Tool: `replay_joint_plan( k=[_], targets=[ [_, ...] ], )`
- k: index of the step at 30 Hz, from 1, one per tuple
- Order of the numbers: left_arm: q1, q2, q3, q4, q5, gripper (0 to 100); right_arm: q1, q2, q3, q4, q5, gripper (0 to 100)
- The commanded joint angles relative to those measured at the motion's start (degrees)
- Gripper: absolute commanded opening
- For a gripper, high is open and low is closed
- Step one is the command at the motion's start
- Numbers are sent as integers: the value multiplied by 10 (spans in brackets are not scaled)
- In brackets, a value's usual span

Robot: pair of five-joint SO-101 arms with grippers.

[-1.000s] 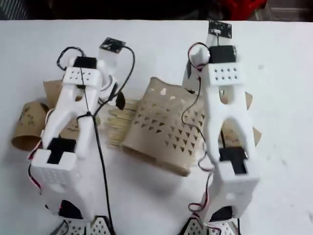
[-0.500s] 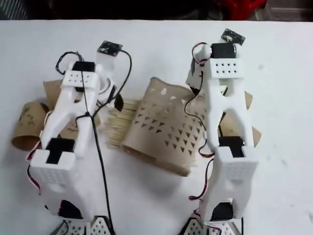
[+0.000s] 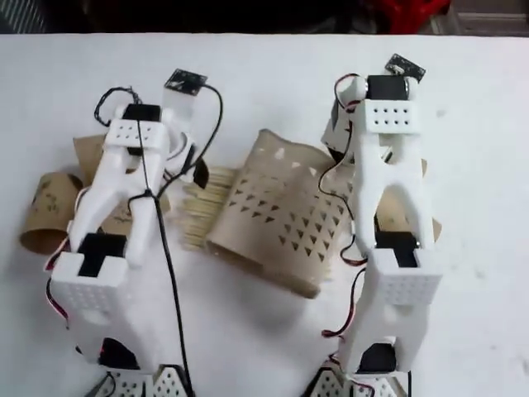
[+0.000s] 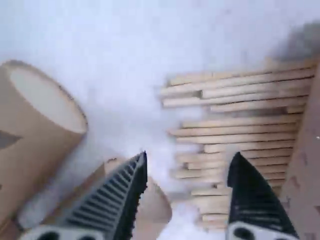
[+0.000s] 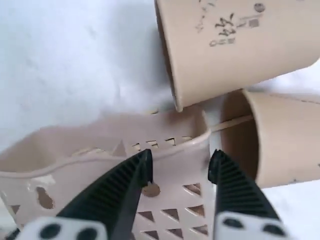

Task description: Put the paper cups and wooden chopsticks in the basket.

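Two grippers, both with jaws apart and nothing held. The basket [image 3: 277, 219] lies tipped on its side mid-table [image 3: 264, 74]. At its nine o'clock, right against it, the wooden chopsticks [image 4: 235, 125] sit in a loose flat pile, and the left gripper [image 4: 189, 157] hovers over their ends. A paper cup [image 3: 45, 211] lies on its side farther out at nine o'clock. Over at three o'clock, two more paper cups [image 5: 235, 45] lie toppled beside the basket's rim, with the right gripper [image 5: 181, 154] poised above that rim.

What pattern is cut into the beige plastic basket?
Small triangular holes across the beige plastic basket, clearest in high view.
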Motion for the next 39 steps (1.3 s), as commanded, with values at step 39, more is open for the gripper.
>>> replay_joint_plan(
  k=[39],
  targets=[
    [-5,0,-2,-10,5,272,56,28,-127,1,-112,198]
  ],
)
